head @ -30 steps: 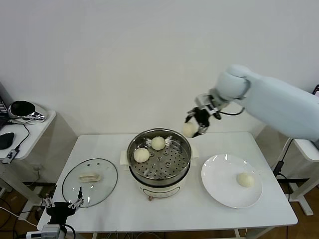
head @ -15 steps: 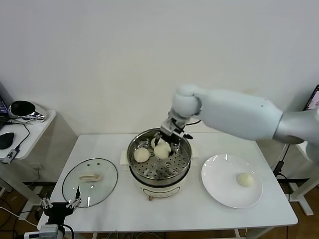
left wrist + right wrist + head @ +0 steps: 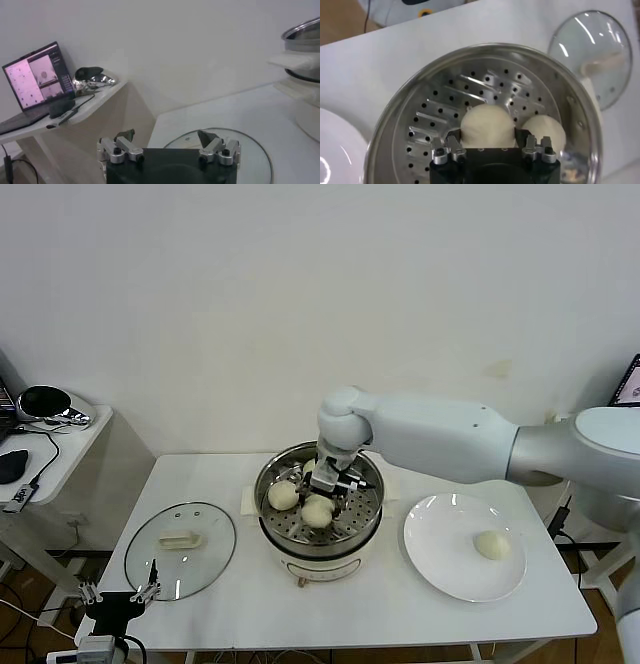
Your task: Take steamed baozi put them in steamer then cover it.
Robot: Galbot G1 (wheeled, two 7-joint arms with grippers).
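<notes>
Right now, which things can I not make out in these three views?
- Head view: the right end effector covers part of the steamer tray; how many baozi lie there is unsure.
- Left wrist view: the edge cuts the steamer; the left end effector hides the handle of the glass lid.
- Right wrist view: the edge cuts the plate; its contents are unseen.

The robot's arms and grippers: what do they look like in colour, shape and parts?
The right arm has smooth, rounded, pale blue-white shells. The right gripper is black with silvery metal finger mounts and dark fingertips. The left gripper looks the same: black body, silver jointed mounts with black screws, dark pads. No markings are visible.
</notes>
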